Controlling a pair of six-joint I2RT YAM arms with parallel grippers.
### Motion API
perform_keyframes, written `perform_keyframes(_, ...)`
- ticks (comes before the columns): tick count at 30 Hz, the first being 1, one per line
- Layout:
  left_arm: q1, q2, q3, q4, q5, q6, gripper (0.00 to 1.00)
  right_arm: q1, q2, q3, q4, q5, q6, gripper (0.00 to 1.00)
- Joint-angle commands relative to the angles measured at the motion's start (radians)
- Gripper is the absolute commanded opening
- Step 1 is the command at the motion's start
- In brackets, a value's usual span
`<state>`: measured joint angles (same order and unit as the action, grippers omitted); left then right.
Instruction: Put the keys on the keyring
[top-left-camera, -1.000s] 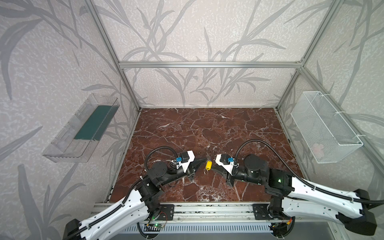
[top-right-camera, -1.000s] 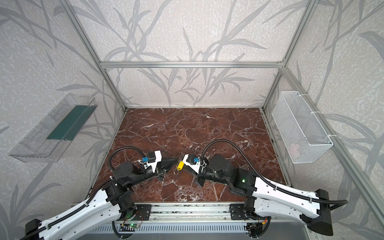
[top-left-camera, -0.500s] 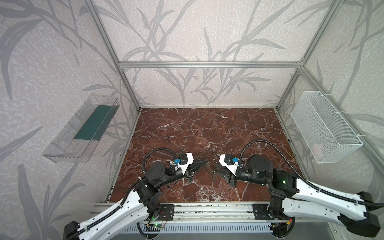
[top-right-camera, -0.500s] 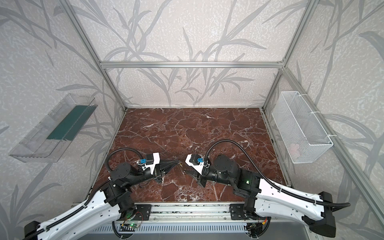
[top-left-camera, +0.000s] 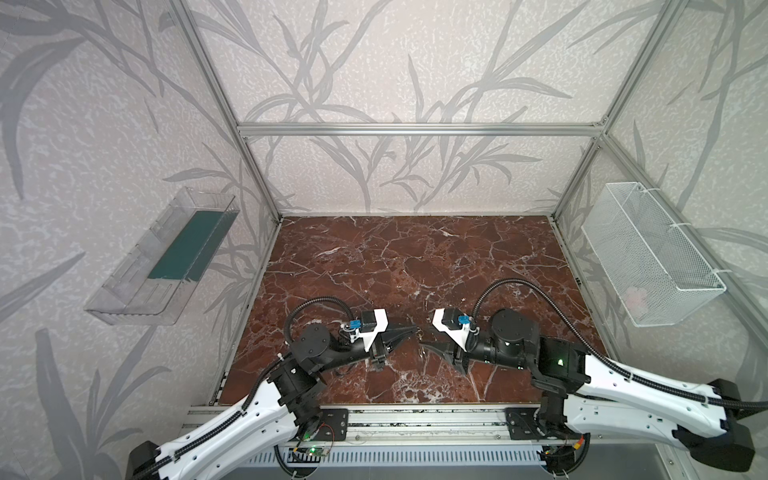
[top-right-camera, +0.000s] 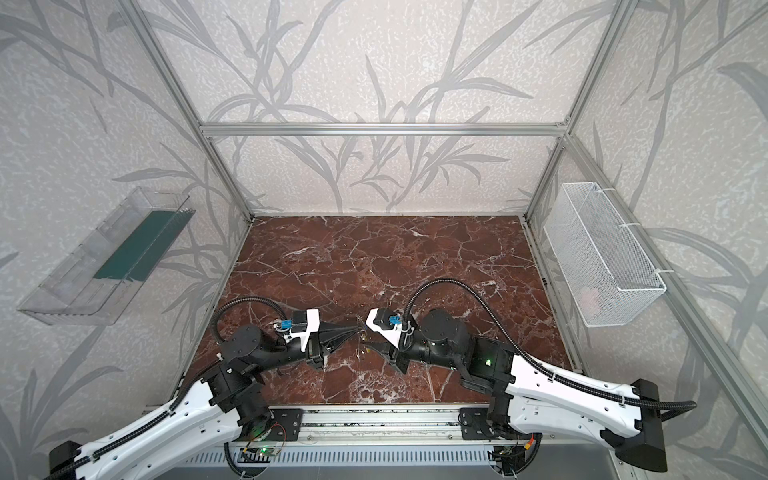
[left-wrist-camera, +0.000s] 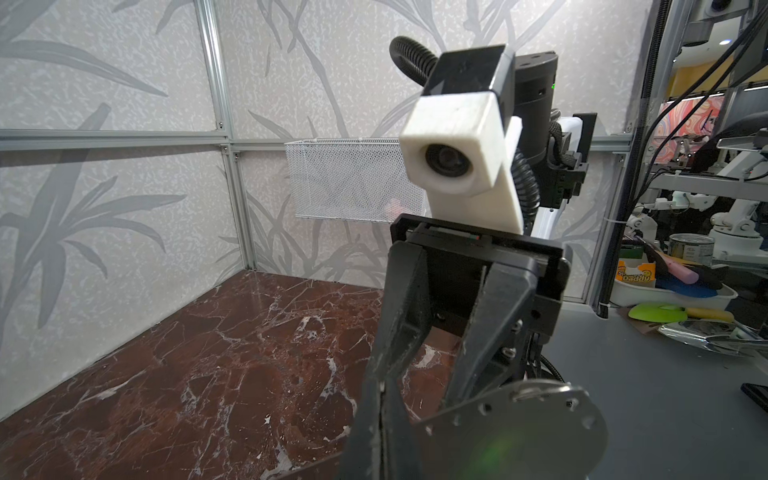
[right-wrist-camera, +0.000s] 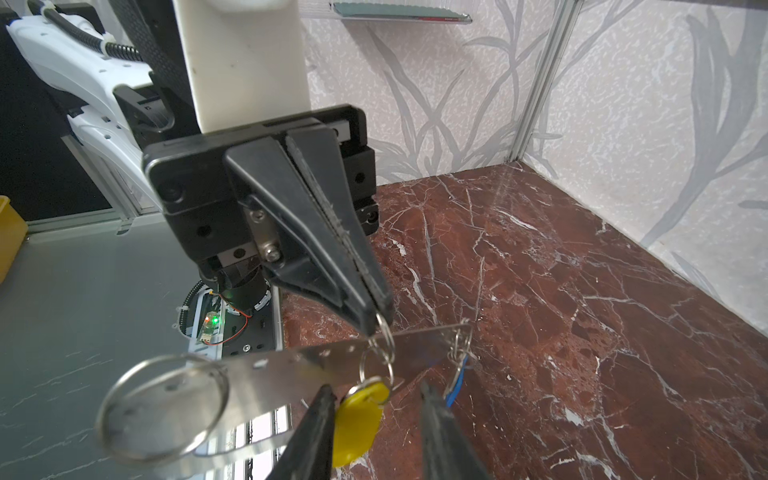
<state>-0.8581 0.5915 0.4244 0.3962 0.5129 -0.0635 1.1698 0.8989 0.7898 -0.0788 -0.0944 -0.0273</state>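
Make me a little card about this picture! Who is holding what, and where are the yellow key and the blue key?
left gripper: shut at the edge of the keyring, right by the small ring of the yellow key
right gripper: open, one finger on each side of the yellow key
keyring: flat metal plate, up in the air above the table
yellow key: hangs from the keyring on its small ring
blue key: hangs from one end of the keyring
table: red-brown marble
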Motion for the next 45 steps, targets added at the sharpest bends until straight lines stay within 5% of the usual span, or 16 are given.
perform_keyframes(1, 0.004, -0.007, -0.007, 0.054, 0.022, -0.010, 0.00, -0.002, 0.005, 0.015, 0.028, -0.019, -0.003, 0.34)
perform_keyframes(22, 0.004, -0.002, -0.007, 0.066, 0.045, -0.015, 0.00, -0.006, 0.025, 0.042, 0.012, -0.077, 0.003, 0.00)
perform_keyframes(36, 0.004, 0.008, -0.026, 0.123, 0.059, -0.038, 0.00, -0.012, 0.105, 0.091, -0.008, -0.172, 0.006, 0.00)
perform_keyframes(45, 0.003, 0.010, -0.059, 0.195, 0.058, -0.061, 0.00, -0.069, 0.087, 0.038, 0.146, -0.308, 0.087, 0.00)
